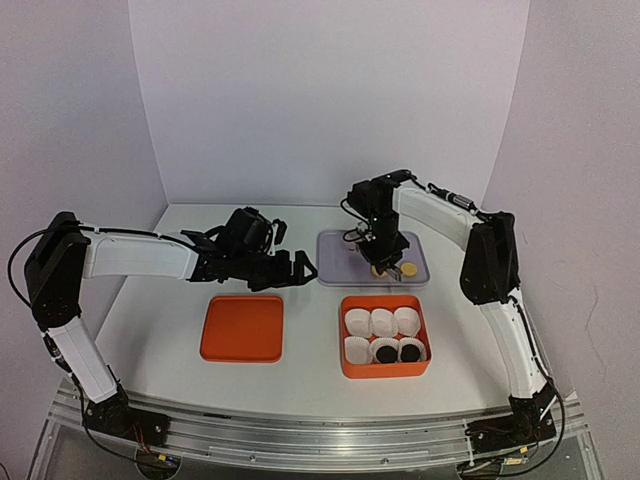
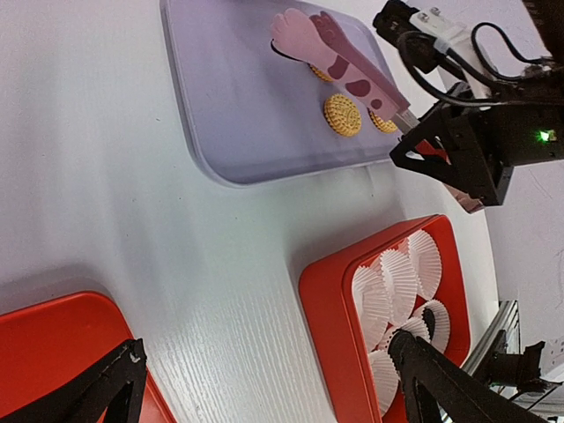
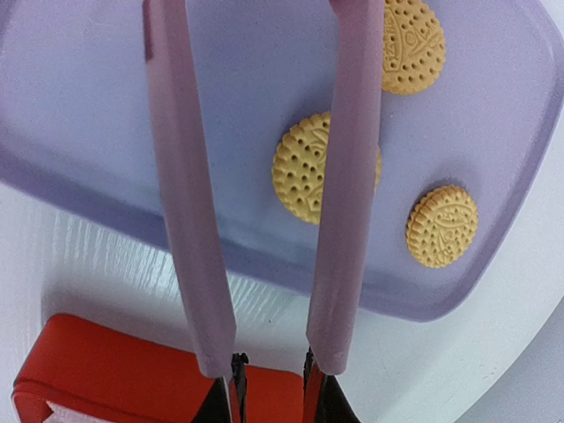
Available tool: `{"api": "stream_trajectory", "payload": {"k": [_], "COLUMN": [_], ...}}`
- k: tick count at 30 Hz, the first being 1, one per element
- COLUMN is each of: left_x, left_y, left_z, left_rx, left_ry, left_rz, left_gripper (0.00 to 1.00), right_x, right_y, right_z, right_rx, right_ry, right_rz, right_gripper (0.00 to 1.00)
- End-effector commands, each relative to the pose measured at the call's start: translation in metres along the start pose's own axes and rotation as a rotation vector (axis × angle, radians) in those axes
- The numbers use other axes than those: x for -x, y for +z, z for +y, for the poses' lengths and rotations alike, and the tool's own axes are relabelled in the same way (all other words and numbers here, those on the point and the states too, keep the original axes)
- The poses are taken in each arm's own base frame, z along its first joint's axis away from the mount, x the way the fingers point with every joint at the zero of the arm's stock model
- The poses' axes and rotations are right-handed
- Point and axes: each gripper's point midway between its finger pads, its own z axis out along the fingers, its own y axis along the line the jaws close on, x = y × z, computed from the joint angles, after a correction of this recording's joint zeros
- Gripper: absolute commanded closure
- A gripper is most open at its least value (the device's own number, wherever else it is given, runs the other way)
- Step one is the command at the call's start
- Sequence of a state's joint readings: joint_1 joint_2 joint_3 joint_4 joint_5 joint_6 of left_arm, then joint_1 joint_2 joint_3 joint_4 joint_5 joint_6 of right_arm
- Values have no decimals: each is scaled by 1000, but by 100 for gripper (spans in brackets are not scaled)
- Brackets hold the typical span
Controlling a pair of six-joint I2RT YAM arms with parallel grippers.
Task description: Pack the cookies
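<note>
Pink tongs (image 3: 189, 220) clamped in R gripper (image 3: 270, 397) over golden cookies (image 3: 300, 167) — L gripper (image 2: 273, 388) jaws wide.

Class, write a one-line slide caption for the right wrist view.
Pink tongs reach over three golden cookies lying on a lilac tray.

The table (image 2: 106, 176) showed white, matt wood grain. The tray (image 2: 229, 106) looked smooth plastic, the tongs (image 3: 185, 176) matt plastic, the cookies (image 3: 300, 167) matt and embossed, the cups (image 2: 401, 282) pleated paper.

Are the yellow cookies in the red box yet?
Out: all three yellow cookies lie on the purple tray, none in the box.
</note>
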State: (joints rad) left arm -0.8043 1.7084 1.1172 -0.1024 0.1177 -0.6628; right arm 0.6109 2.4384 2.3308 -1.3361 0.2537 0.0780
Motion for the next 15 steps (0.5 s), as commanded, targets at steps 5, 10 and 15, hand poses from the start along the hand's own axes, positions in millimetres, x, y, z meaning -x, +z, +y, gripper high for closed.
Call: {"api": "stream_trajectory", "payload": {"k": [5, 10, 15], "left_x": [21, 22, 22], "left_y": [-14, -14, -15], "left_z": [-20, -21, -21], "left_rx": [-62, -64, -68], "left_ry": [10, 11, 11], "left_rz": [-72, -77, -83], "left_gripper": [0, 0, 0], "right_x": [-39, -59, -96], "right_y": [-61, -73, -92], "right_z": [-3, 9, 24], "right_rx": [85, 176, 230], "right_ry": [8, 17, -23], "right_rz": [-4, -4, -41], "right_gripper": [100, 100, 100]}}
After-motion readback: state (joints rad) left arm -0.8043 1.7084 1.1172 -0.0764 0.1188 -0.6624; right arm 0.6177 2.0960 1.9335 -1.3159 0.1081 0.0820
